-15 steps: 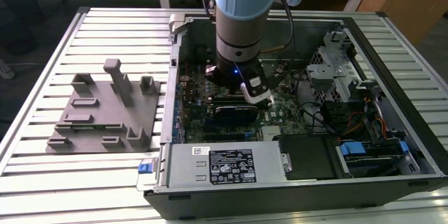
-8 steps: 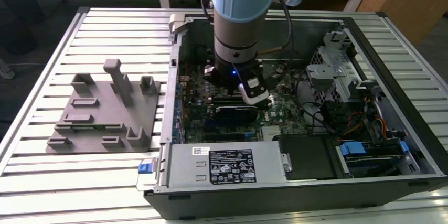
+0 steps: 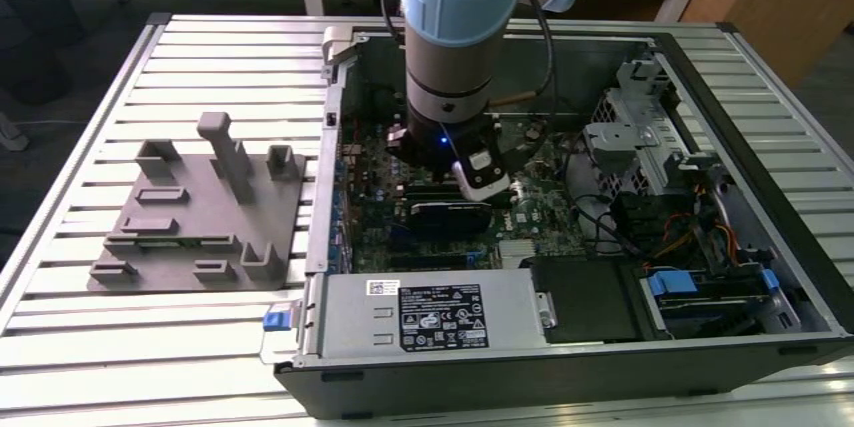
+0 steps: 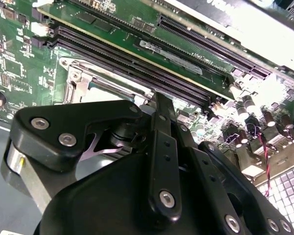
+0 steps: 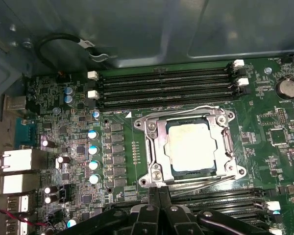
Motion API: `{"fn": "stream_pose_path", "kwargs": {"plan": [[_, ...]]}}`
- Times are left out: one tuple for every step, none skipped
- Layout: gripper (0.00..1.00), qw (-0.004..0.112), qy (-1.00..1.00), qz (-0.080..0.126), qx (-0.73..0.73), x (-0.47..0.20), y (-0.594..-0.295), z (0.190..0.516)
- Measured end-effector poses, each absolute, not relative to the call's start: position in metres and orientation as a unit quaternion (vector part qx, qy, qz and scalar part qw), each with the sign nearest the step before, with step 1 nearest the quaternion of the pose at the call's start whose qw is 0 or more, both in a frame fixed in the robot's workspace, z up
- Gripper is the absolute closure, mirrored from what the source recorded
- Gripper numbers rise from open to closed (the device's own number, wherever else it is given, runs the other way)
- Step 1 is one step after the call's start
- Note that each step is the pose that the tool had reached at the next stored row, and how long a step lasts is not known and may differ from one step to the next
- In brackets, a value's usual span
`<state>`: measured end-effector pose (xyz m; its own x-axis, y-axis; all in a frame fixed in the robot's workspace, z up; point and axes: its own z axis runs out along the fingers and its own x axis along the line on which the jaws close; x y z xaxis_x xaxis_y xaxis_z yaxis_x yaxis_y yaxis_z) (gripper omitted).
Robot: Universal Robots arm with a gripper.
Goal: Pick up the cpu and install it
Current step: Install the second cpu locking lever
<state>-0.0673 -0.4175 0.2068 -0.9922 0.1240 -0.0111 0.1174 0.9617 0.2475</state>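
first wrist view: cpu (image 5: 192,145) in socket, just beyond closed, empty gripper (image 5: 158,192)

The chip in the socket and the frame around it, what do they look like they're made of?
The chip has what looks like a metal lid, pale silver-grey and matte, catching a soft glare. The frame around it seems to be bare steel: bright, shiny, with stamped edges and screw heads. The gripper hangs beside it, fingers together.
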Motion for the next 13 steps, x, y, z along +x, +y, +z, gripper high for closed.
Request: {"fn": "stream_pose_path", "kwargs": {"plan": [[0.89,0.013,0.990,0.124,0.061,-0.0674,-0.4175,0.2064],[0.89,0.013,0.990,0.124,0.061,-0.0675,-0.4175,0.2061],[0.89,0.013,0.990,0.124,0.061,-0.0675,-0.4175,0.2059],[0.89,0.013,0.990,0.124,0.061,-0.0675,-0.4175,0.2056],[0.89,0.013,0.990,0.124,0.061,-0.0675,-0.4175,0.2053],[0.89,0.013,0.990,0.125,0.061,-0.0675,-0.4175,0.2052],[0.89,0.013,0.990,0.125,0.061,-0.0677,-0.4175,0.2047],[0.89,0.013,0.990,0.125,0.061,-0.0677,-0.4174,0.2044],[0.89,0.013,0.990,0.125,0.061,-0.0678,-0.4174,0.2042],[0.89,0.013,0.990,0.126,0.061,-0.0679,-0.4174,0.2041],[0.89,0.013,0.990,0.126,0.061,-0.0680,-0.4174,0.2040],[0.89,0.013,0.990,0.126,0.061,-0.0680,-0.4174,0.2039],[0.89,0.013,0.990,0.126,0.061,-0.0680,-0.4174,0.2038]]}}
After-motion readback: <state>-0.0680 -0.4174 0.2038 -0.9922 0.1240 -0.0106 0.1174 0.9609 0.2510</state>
